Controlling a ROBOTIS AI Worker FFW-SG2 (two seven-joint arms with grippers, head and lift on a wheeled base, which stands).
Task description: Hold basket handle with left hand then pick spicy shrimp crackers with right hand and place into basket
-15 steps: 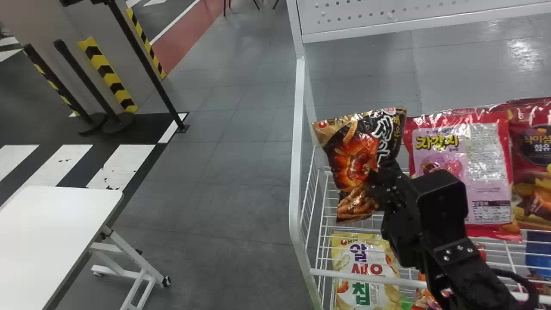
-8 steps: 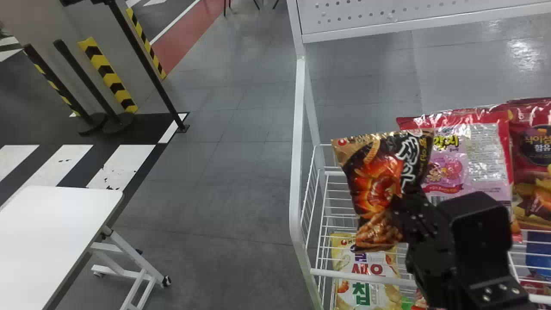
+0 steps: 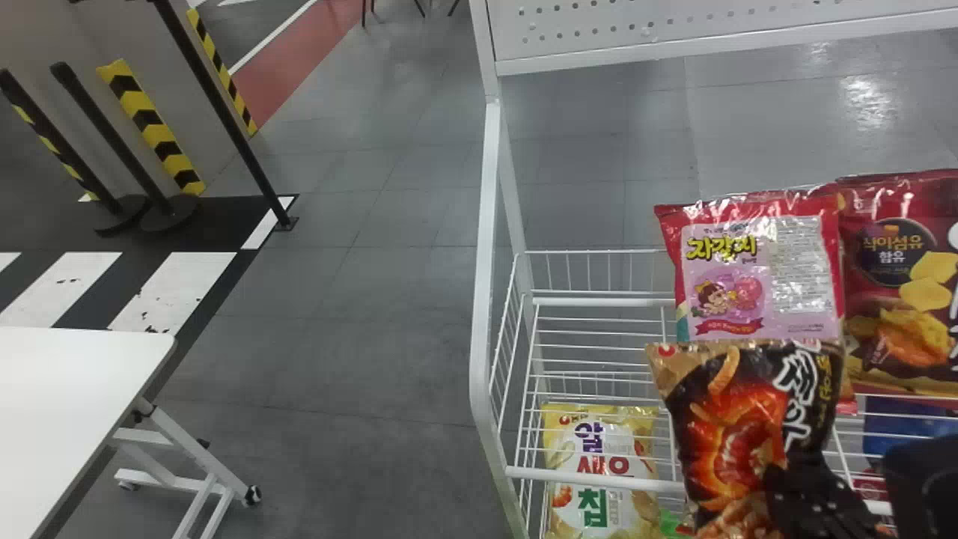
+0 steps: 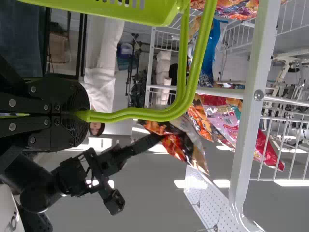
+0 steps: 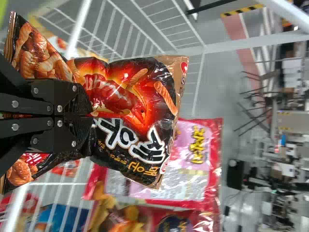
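Here, right hand (image 3: 782, 479) is closed on one cracker bag (image 3: 730, 430), left hand (image 4: 83, 115) on one basket's (image 4: 111, 9) handle (image 4: 145, 114)

The right end effector (image 3: 793, 486) has carried the spicy shrimp crackers (image 3: 733, 434) lower and farther right in the head view, from beside the pink-and-red bag (image 3: 801, 262) to over its bottom part. That bag's left side and the yellow bag's (image 3: 591, 457) top are now uncovered, and the background sits slightly farther left.
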